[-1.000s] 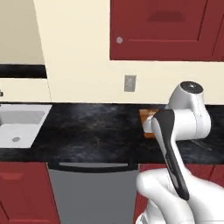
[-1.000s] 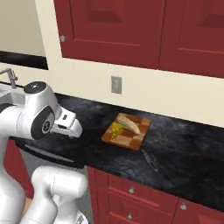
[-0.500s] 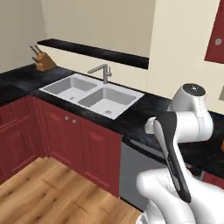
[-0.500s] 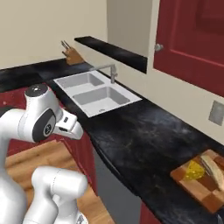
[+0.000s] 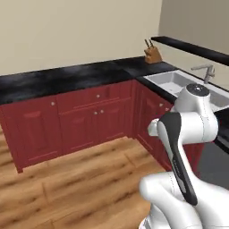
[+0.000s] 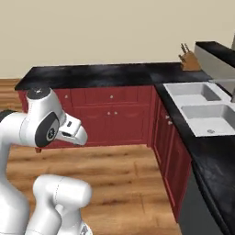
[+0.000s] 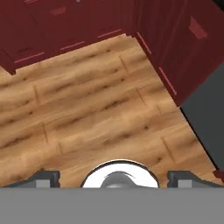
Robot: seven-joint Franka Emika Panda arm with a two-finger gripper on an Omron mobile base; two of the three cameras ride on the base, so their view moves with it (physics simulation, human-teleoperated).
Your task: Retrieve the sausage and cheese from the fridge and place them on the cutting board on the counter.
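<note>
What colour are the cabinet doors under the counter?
Dark red, under the black counter. The cabinet doors show best in the left base view.

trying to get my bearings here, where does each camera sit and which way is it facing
Left base view: behind the arm on its left, facing the counter corner, knife block and sink; the arm rises lower right.
Right base view: behind the arm on its right, facing that same corner from the other side; the arm rises lower left.
Hand view: on the hand, aimed down at the wooden floor and red cabinets; the pincer tips stand wide apart.
Both base views share counter, sink and knife block.
</note>
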